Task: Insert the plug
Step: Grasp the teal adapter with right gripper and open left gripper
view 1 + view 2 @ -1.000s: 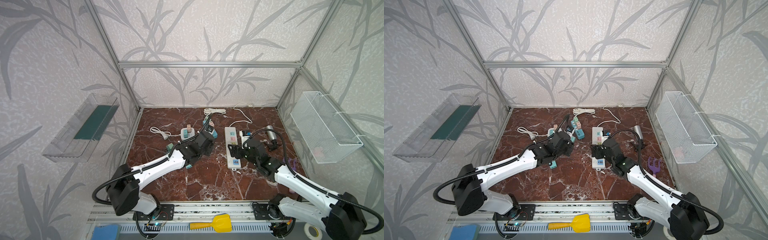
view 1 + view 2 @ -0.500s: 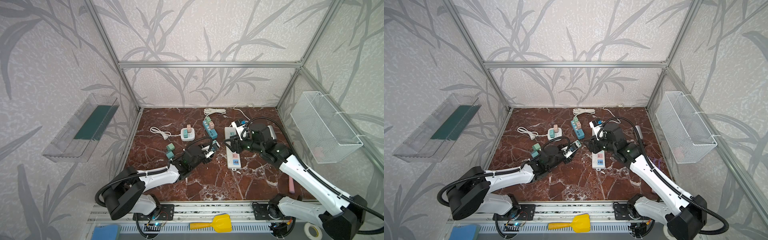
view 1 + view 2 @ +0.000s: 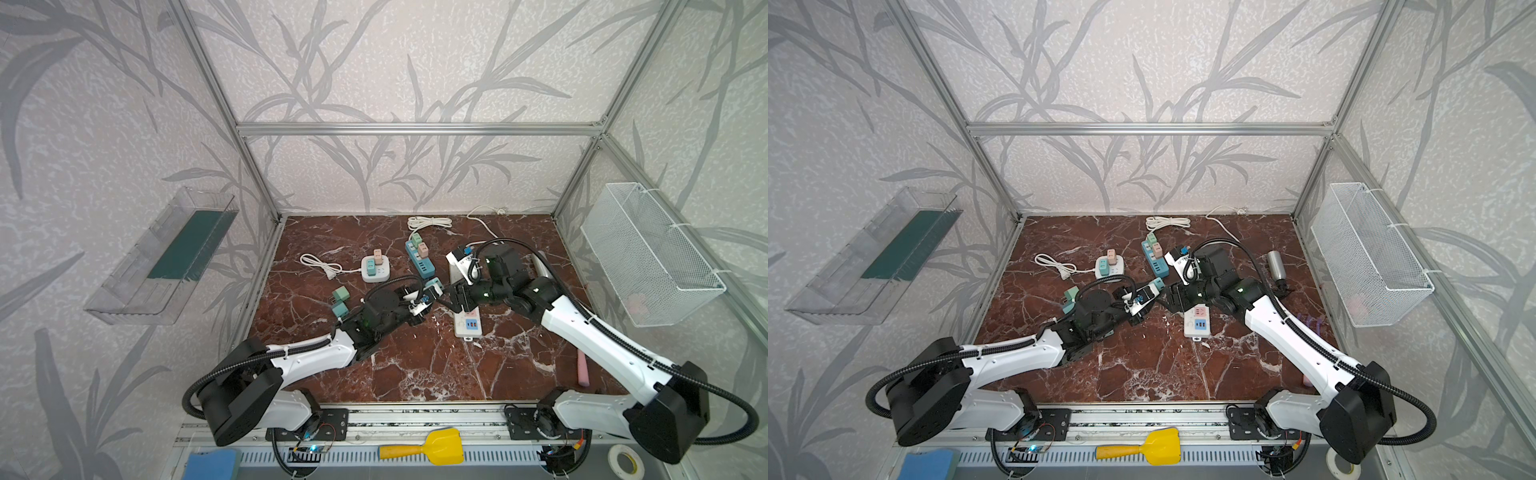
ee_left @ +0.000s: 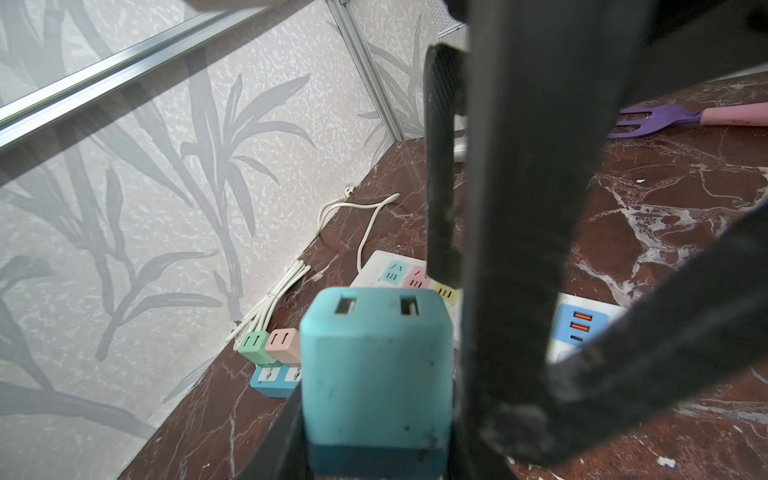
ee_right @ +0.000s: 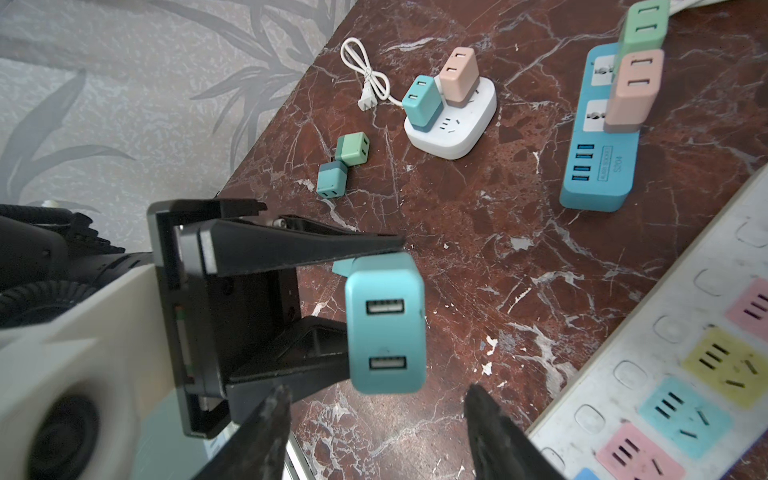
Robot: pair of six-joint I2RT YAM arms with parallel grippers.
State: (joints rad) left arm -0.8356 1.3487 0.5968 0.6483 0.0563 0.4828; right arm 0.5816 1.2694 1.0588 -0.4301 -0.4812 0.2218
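A teal cube-shaped plastic plug (image 5: 384,324) with two USB ports is being held in the air above the middle of the table. It is being clamped on two opposite sides by the closed fingers (image 5: 299,249) of the left gripper (image 3: 432,291). The right gripper (image 5: 377,399) is being held just at the plug's 3 o'clock in both top views. Its fingers (image 5: 494,432) are being held apart, wider than the plug, close to the port face; whether they are touching it cannot be told.

The red-brown, white-veined marble-look table (image 3: 415,365) is being shared by several socket blocks. A long white power strip (image 3: 469,324) with pastel sockets is being partly covered by the right gripper, at 3 o'clock of the plug. A blue power strip (image 3: 422,262) at 12 o'clock is being occupied by a green and a pink plug. A white rounded socket block (image 3: 380,274) at 10 o'clock is being occupied by a teal and a pink one. Two loose cube plugs (image 3: 340,296), green and teal, are being seen touching each other at 9 o'clock.

The table is being enclosed by walls papered in a grey leaf pattern and by aluminium frame bars (image 3: 415,129). A white wire basket (image 3: 648,257) is being carried by the 3 o'clock wall and a clear plastic tray (image 3: 137,286) by the 9 o'clock wall. A yellow plastic scoop (image 3: 444,446) is being seen on the rail at 6 o'clock.
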